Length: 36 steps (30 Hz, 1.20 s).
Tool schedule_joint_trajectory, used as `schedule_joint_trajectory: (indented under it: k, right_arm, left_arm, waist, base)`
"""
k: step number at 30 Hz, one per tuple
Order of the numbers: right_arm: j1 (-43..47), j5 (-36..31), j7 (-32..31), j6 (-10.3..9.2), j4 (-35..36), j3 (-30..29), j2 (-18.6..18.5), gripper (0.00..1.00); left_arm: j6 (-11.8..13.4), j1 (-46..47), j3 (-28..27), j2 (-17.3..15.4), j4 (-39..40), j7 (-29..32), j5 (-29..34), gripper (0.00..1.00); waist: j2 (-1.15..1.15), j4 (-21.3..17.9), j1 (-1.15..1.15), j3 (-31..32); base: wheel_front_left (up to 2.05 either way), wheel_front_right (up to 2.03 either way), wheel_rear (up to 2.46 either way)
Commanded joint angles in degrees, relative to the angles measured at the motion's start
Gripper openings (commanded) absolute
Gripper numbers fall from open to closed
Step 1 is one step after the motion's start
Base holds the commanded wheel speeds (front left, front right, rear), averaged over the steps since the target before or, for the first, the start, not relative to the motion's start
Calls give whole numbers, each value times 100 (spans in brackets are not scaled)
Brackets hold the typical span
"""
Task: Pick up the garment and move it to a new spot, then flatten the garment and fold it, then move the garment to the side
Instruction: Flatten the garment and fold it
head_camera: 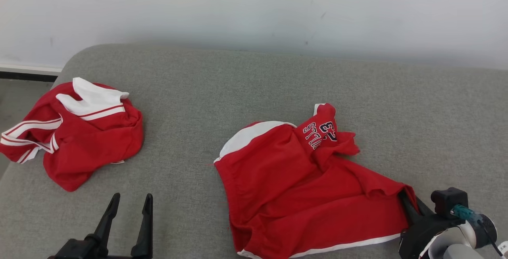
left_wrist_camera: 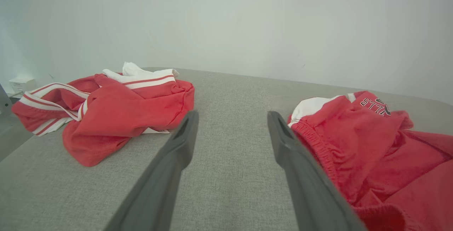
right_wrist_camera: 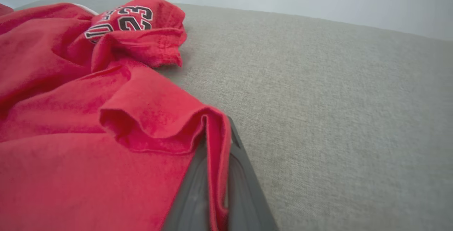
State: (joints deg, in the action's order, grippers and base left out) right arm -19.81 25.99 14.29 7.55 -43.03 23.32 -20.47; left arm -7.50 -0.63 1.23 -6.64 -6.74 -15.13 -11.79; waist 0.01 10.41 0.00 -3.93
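The garment (head_camera: pixel 301 187), judged soft and light, is pinched at a hem fold by the right gripper (head_camera: pixel 405 200), while the left gripper (head_camera: pixel 129 205) is seen open and empty.

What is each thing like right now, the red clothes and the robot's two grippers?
red garment with 23: crumpled on the grey cushion, one edge pinched
striped red garment: bunched up, untouched
left gripper: open, empty
right gripper: shut on the red garment with 23

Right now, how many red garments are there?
2. The left garment sits bunched on the cushion; the right garment lies centre-right, its corner pinched in the right gripper. None seems hidden.
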Motion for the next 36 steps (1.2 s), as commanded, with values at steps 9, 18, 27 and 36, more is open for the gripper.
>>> schedule_joint_trajectory:
  k: [9, 18, 27, 36]
  right_arm:
    - [185, 239, 67, -13, -86, 251, 175, 100]
    - [957, -264, 94, -13, 1177, -383, 194, 100]
    - [1857, -928, 87, -13, 2782, -1417, 509, 100]
    - [2449, -1317, 87, -13, 3661, -1879, 947, 100]
  left_arm:
    - [3, -52, 10, 23, -51, -2, -10, 100]
    - [3, -256, -62, 21, -32, -2, 37, 100]
    - [3, -398, -137, 3, 34, -2, 68, 100]
    - [3, -380, 23, -55, 10, -2, 51, 100]
  waist:
    - [-1, -215, 0, 142]
    - [-1, -368, 0, 380]
    - [-1, -577, 0, 473]
    - [-1, -672, 0, 474]
  base:
    - [0, 0, 0]
    - [0, 0, 0]
    - [0, 0, 0]
    - [0, 0, 0]
